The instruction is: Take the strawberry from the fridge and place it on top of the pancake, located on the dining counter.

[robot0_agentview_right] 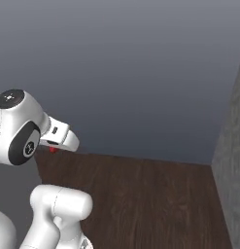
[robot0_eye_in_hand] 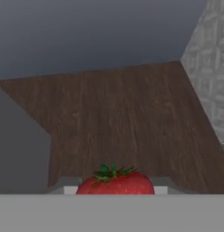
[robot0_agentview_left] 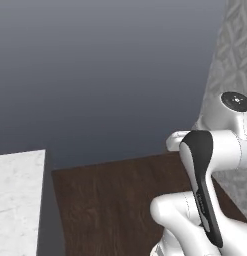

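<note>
Strawberry [robot0_eye_in_hand: 115, 182] sits low between the jaws, apparently clamped, above the wooden floor [robot0_eye_in_hand: 122, 118].

Dark brown wood-plank floor [robot0_eye_in_hand: 122, 118], matt with visible grain. Small red strawberry [robot0_eye_in_hand: 115, 183] at 6 o'clock in hand view, glossy skin, green leafy cap. White marble-topped desk [robot0_agentview_left: 17, 200], faintly veined, smooth. Grey textured wall [robot0_agentview_left: 235, 60] at 2 o'clock, rough patterned. White robot arm [robot0_agentview_right: 24, 131], glossy plastic.

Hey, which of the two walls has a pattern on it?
The right wall: it carries a woven-looking light grey pattern. The wall ahead is plain, smooth darker grey with no texture.
</note>
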Robot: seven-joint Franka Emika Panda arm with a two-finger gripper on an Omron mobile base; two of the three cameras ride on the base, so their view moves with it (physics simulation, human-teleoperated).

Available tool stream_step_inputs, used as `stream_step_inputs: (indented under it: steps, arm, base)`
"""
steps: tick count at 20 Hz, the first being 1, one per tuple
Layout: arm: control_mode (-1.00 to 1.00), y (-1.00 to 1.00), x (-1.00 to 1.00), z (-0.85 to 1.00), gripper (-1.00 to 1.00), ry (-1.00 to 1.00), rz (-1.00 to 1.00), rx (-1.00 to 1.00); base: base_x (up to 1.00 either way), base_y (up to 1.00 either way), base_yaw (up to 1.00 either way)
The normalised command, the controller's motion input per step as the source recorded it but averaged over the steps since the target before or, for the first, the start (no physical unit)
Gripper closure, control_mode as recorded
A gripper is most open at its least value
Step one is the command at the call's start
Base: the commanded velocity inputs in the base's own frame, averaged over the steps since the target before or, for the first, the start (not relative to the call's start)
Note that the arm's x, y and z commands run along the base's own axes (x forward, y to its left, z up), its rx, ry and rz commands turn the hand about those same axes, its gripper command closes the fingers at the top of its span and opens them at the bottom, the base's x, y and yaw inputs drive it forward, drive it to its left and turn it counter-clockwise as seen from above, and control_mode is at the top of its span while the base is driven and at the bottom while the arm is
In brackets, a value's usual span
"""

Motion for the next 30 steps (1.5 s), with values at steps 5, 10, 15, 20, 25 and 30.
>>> stream_step_inputs:
  steps: [5,10,15,20,25,30]
  arm:
    - [1.0,0.0,0.0,0.0,1.0,0.0,0.0,0.0]
    - [1.0,0.0,0.0,0.0,1.0,0.0,0.0,0.0]
    - [1.0,0.0,0.0,0.0,1.0,0.0,0.0,0.0]
    - [1.0,0.0,0.0,0.0,1.0,0.0,0.0,0.0]
    - [1.0,0.0,0.0,0.0,1.0,0.0,0.0,0.0]
    - [1.0,0.0,0.0,0.0,1.0,0.0,0.0,0.0]
  base:
    - [1.0,0.28,0.06]
    - [1.0,0.25,0.18]
    - [0.99,-0.11,0.48]
    - [0.75,-0.37,0.69]
    - [0.57,-0.52,0.73]
    - [0.46,-0.72,0.72]
